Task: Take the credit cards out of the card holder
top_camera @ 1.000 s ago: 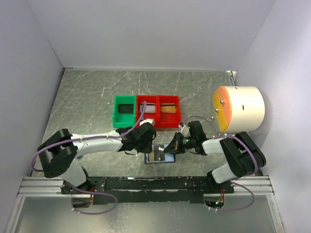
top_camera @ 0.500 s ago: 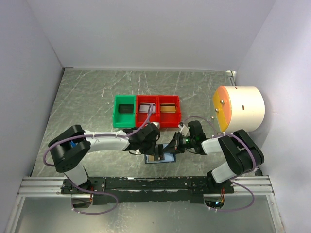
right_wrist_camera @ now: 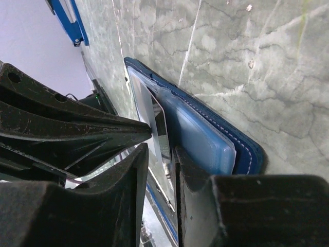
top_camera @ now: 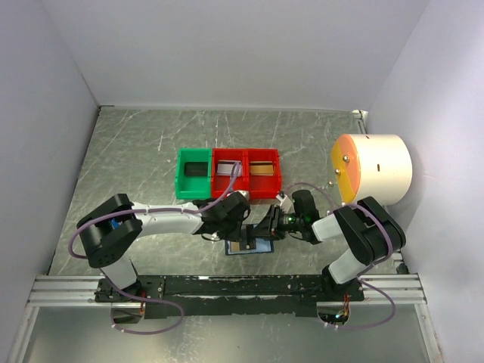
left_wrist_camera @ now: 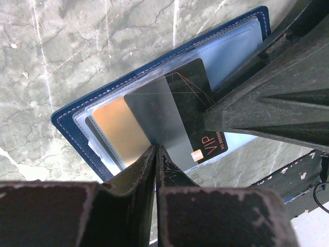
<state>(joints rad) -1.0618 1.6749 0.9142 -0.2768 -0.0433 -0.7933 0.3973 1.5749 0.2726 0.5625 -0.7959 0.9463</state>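
The card holder [left_wrist_camera: 77,121] lies open on the table, navy blue with pale blue pockets. Two credit cards stick out of it: a tan one [left_wrist_camera: 118,128] and a half grey, half black VIP one [left_wrist_camera: 198,98]. My left gripper [left_wrist_camera: 156,150] is shut on the near edge of the VIP card. My right gripper [right_wrist_camera: 160,149] comes in from the other side, its jaws slightly apart around the cards' edge [right_wrist_camera: 157,121], one finger [right_wrist_camera: 193,170] against the holder [right_wrist_camera: 216,136]. In the top view both grippers, left [top_camera: 240,236] and right [top_camera: 266,227], meet over the holder [top_camera: 261,246].
A green bin [top_camera: 193,173] and a pair of joined red bins [top_camera: 246,173] stand just behind the holder, flat cards in the red ones. A white drum with an orange face [top_camera: 372,169] stands at the right. A small blue tag [right_wrist_camera: 69,20] lies nearby.
My left gripper moved right onto the holder and closed on the VIP card. My right gripper's jaws have parted a little; that arm stayed put.
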